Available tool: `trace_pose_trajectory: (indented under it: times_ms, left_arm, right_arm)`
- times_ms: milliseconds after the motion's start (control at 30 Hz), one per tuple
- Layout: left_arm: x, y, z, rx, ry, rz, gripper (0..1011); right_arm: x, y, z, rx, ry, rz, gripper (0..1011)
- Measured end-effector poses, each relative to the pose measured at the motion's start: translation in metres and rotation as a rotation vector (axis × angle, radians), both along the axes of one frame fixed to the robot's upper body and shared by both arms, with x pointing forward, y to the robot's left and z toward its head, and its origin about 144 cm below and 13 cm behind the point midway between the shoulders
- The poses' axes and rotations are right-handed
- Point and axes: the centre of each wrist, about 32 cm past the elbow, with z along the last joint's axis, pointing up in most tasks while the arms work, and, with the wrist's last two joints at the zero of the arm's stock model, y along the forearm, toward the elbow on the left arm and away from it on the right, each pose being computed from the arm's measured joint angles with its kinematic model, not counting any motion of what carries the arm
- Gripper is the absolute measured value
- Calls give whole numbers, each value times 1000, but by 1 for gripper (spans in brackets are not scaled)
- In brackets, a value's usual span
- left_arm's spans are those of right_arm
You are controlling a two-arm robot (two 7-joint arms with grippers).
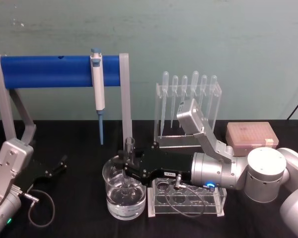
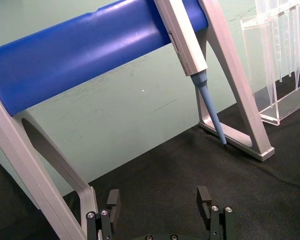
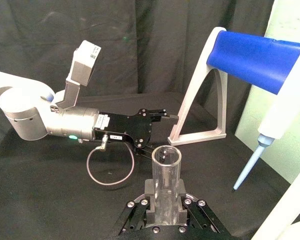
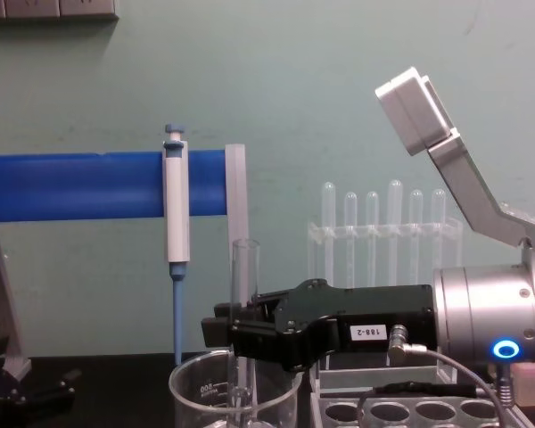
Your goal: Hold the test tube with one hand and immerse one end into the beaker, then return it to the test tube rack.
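Observation:
The test tube stands upright with my right gripper shut on its middle. Its lower end reaches down inside the clear beaker, while its open rim stays well above the beaker's rim. From the side, the tube drops into the beaker just ahead of the black gripper. The right wrist view looks down the tube, clamped between the gripper fingers. My left gripper rests open at the table's left and holds nothing.
A white rack with round holes lies right of the beaker, under my right wrist. Behind stand a blue-barred stand with a hanging micropipette, a clear pipette holder and a pink tip box.

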Motion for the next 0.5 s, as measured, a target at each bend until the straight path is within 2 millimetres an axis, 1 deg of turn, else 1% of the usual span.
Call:
trace_pose_trajectory:
  times_ms: [500]
  left_arm:
    - [0,0,0,0,0,0,1000]
  right_arm:
    - [0,0,0,0,0,0,225]
